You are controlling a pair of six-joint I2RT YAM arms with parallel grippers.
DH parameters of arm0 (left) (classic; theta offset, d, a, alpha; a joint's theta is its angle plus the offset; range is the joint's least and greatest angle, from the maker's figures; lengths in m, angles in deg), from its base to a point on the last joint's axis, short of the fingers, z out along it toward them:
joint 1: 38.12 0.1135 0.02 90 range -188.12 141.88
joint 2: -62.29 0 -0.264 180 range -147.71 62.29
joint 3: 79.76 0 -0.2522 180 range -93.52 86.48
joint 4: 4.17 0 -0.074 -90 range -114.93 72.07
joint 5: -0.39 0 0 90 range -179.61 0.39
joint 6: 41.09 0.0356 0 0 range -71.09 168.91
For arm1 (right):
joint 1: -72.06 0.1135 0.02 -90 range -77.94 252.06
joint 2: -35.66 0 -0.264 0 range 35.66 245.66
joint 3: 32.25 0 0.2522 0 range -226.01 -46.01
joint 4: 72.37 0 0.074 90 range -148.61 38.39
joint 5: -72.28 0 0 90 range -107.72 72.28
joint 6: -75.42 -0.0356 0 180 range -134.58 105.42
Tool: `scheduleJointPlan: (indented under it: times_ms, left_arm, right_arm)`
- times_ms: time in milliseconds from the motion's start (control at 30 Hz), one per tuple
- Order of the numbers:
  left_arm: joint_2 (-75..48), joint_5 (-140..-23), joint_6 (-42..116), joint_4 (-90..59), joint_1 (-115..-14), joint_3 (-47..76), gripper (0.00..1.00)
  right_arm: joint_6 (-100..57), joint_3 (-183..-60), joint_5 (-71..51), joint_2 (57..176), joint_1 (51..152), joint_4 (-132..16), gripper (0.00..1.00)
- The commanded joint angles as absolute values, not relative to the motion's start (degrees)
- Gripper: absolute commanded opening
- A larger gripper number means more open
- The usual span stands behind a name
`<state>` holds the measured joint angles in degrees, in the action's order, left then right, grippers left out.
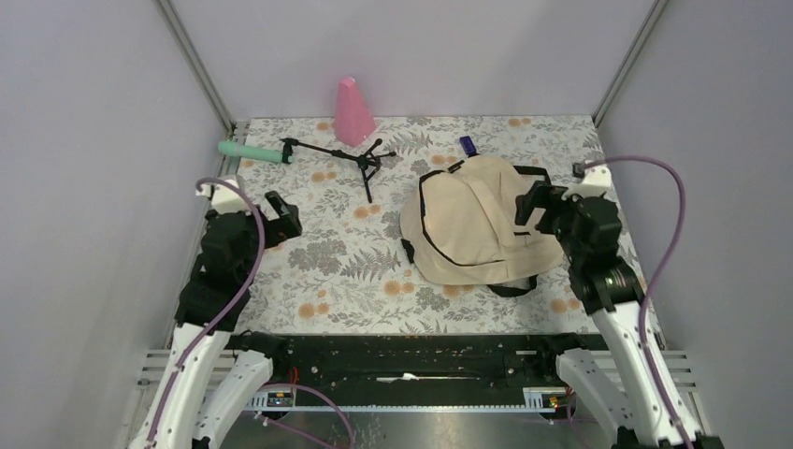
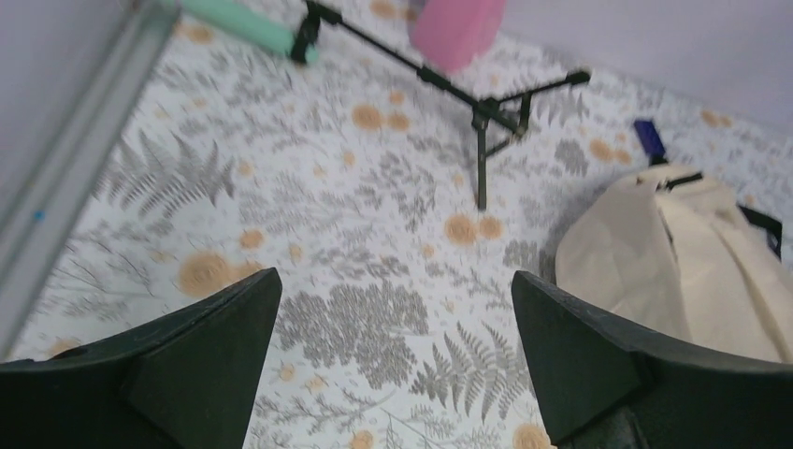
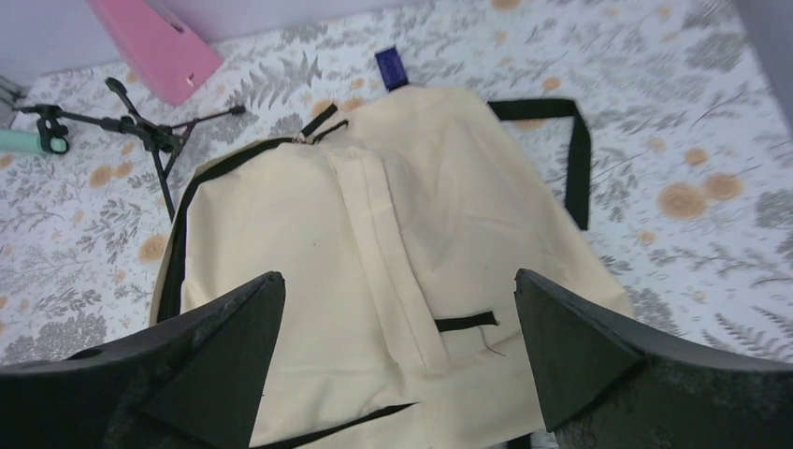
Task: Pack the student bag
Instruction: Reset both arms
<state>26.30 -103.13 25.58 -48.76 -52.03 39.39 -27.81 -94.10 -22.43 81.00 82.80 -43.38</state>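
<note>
Top: bag (image 1: 472, 220) lies flat at table's 3 o'clock, right gripper (image 1: 535, 204) above its right edge. Likely soft, light and floppy; take by black zipper trim. Tripod (image 1: 360, 161) and cone (image 1: 353, 112) at 10 to 11, apart from bag.
Left wrist: left gripper (image 2: 395, 278) spread, empty.
Right wrist: jaws spread, empty, above bag; nothing obstructs.

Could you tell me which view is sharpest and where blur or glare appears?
Top external: sharpest, evenly lit, no glare, only soft shadows beside the student bag. Left wrist: soft throughout, the pink cone smeared. Right wrist: bag seams crisp, tablecloth blurred at right.
</note>
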Motion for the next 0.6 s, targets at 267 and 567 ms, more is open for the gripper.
scheduleJointPlan:
  times_ms: [267, 567]
  left_arm:
    - [39.30, -112.47, 34.04, -44.93, -51.70, 41.04, 0.99]
    - [43.11, -111.35, 33.55, -44.97, -51.74, 43.50, 0.99]
  right_arm:
    - [-19.81, -77.75, -30.22, 51.60, 82.58, -57.87, 1.00]
    - [-18.57, -78.91, -28.74, 53.80, 82.58, -57.41, 1.00]
